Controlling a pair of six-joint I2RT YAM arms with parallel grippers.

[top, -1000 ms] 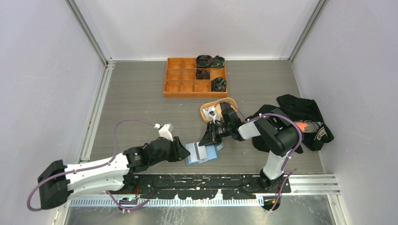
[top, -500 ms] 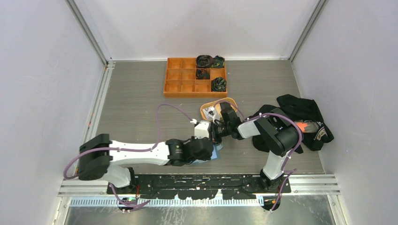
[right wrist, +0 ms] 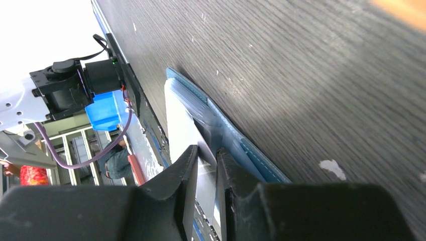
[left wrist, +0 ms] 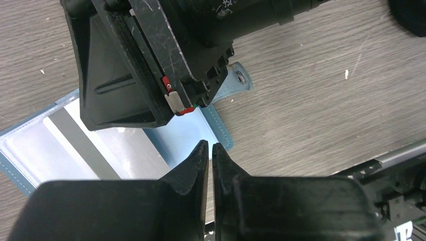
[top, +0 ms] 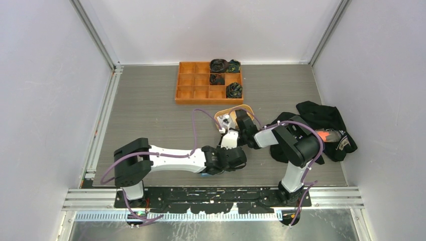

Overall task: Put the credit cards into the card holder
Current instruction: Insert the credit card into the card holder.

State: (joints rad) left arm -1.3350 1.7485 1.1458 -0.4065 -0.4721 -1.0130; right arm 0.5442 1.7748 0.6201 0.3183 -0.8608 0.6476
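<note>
The blue card holder (left wrist: pixel 193 133) lies open on the table, its snap tab (left wrist: pixel 240 78) toward the far right. A pale card with a grey stripe (left wrist: pixel 80 145) sits in its clear slot. My left gripper (left wrist: pixel 211 149) hovers over the holder's near right corner, shut with nothing between its fingers; from above, it (top: pixel 237 161) covers most of the holder. My right gripper (right wrist: pixel 207 153) is slightly open around a thin pale layer at the holder's (right wrist: pixel 236 138) inner edge. I cannot tell whether that layer is the clear pocket or a card.
An oval tan dish (top: pixel 220 116) with small light items stands just behind the grippers. The orange compartment tray (top: pixel 188 86) with dark bundles is further back. Black clothing (top: pixel 324 118) lies to the right. The table's front rail (left wrist: pixel 397 155) runs close by.
My left arm swung right from beside the holder to over its right half, and its jaws closed. The right gripper stayed in place.
</note>
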